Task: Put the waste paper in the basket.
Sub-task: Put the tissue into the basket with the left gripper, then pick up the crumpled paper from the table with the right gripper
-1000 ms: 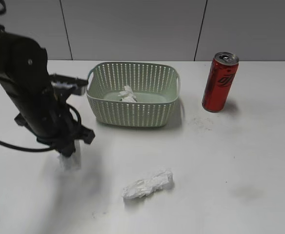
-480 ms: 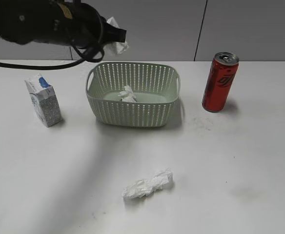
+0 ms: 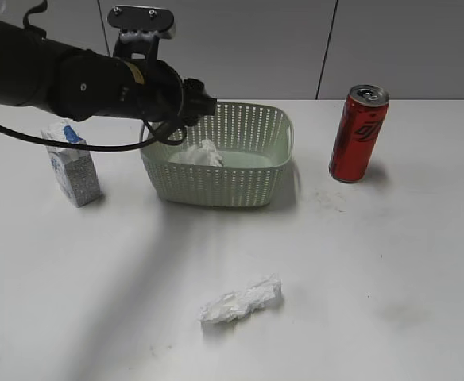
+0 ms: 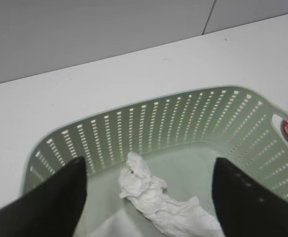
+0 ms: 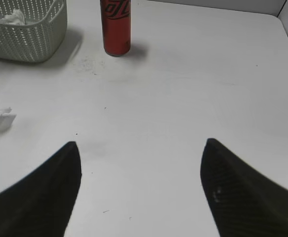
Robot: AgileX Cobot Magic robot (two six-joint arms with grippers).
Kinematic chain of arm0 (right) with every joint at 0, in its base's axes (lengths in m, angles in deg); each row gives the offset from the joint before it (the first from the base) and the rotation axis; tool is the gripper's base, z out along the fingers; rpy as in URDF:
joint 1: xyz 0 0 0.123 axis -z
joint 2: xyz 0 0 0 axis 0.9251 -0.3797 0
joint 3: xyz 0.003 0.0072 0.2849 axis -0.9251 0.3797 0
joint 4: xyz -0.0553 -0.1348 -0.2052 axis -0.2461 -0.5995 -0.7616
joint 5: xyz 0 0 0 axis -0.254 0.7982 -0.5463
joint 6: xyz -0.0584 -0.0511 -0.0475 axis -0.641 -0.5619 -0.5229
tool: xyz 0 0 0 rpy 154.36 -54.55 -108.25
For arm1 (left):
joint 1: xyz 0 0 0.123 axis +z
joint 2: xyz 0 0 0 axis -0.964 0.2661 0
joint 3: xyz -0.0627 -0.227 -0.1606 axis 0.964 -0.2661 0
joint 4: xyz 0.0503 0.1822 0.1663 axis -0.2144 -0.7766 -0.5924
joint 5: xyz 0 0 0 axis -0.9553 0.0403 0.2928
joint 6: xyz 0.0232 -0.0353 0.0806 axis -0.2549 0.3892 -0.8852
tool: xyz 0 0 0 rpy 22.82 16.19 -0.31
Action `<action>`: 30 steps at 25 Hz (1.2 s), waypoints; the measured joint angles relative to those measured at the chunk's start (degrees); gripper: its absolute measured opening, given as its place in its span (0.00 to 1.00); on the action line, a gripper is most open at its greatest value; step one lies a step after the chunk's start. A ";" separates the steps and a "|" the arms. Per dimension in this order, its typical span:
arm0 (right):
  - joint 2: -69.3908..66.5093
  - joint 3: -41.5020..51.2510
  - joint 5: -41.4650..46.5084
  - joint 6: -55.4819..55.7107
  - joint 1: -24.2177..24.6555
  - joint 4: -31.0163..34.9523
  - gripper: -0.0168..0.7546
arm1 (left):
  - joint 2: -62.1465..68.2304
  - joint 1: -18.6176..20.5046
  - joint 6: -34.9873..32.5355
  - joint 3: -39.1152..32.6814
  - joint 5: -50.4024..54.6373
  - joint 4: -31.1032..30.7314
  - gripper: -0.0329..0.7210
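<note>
White wad left on table: one piece of waste paper [image 3: 241, 300] lies near, well apart from both grippers.
Right gripper [image 5: 140, 190]: fingers spread, holding nothing.
Basket [image 3: 216, 188]: paper wads [image 4: 156, 200] inside.
Left gripper [image 4: 149, 190]: spread, empty, over basket; judged best lifted clear of the rim first.

Grey panelled wall [image 3: 256, 48] w/ seams behind white table [image 3: 375, 262].
</note>
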 joint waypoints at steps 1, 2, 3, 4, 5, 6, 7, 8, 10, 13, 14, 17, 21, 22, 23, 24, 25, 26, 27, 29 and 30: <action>0.00 0.00 0.00 0.00 0.00 0.00 0.76 | -0.45 0.00 0.08 0.00 0.60 0.00 0.88; 0.00 0.00 0.00 0.00 0.00 0.00 0.76 | -1.00 0.00 0.02 0.00 1.45 0.00 0.91; 0.00 0.00 0.00 0.00 0.00 0.00 0.76 | -1.87 0.00 -0.01 0.00 2.68 0.00 0.92; 0.00 0.00 0.00 0.00 0.00 0.00 0.76 | -2.94 0.00 0.09 0.00 3.99 0.00 0.93; 0.00 0.00 0.00 0.00 0.00 0.00 0.76 | -3.95 0.00 -0.02 0.00 6.23 -0.15 0.93; 0.00 0.00 -0.04 0.00 0.00 0.00 0.76 | -5.20 0.12 0.01 0.29 8.59 -0.44 0.93; 0.00 0.00 -0.04 0.00 0.00 0.00 0.76 | -6.33 0.33 -0.02 0.99 12.12 -1.12 0.93; -0.09 0.00 -0.04 0.00 0.00 0.00 0.76 | -7.38 0.78 0.07 1.81 16.27 -1.92 0.93; -1.06 0.00 -0.17 0.00 0.00 0.00 0.76 | -8.96 2.00 0.01 4.51 24.96 -4.23 0.93; -4.49 0.00 -0.16 -0.05 0.00 -0.17 0.76 | -10.42 4.52 0.01 9.35 40.03 -6.48 0.91; -6.18 0.00 -0.18 -0.11 0.00 -0.43 0.76 | -10.74 5.27 0.01 11.05 43.92 -6.85 0.91; -12.08 -0.65 -1.14 -0.16 0.00 -0.99 0.76 | -11.36 7.97 -1.71 14.47 54.10 -7.41 0.89; -21.53 -2.24 -3.61 -0.16 0.00 -0.27 0.76 | -12.13 11.57 -3.66 15.16 61.78 -7.68 0.88; -24.22 -2.76 -3.71 -0.16 0.00 0.51 0.76 | -12.18 12.56 -4.19 15.16 63.44 -7.68 0.87; -27.04 -3.41 -3.86 -0.16 0.00 1.38 0.76 | -12.25 13.51 -4.69 15.16 65.07 -7.68 0.87; -29.51 -4.12 -4.02 -0.16 0.00 2.51 0.76 | -12.38 14.41 -5.25 15.16 66.33 -7.74 0.87; -32.59 -4.83 -4.06 -0.17 0.00 3.60 0.76 | -12.45 15.11 -5.82 15.16 67.66 -7.74 0.86; -35.77 -5.83 -4.13 -0.17 0.00 4.76 0.76 | -12.51 15.91 -6.26 15.16 68.90 -7.74 0.86; -38.48 -6.89 -4.25 -0.22 0.00 5.65 0.76 | -12.64 16.68 -7.02 15.16 70.06 -7.74 0.86; -45.17 -9.06 -4.41 -0.88 0.00 7.09 0.76 | -13.43 18.05 -8.43 15.16 71.60 -7.72 0.85; -47.89 -10.42 -4.45 -1.16 0.00 7.42 0.76 | -13.90 18.77 -9.13 15.16 71.98 -7.67 0.85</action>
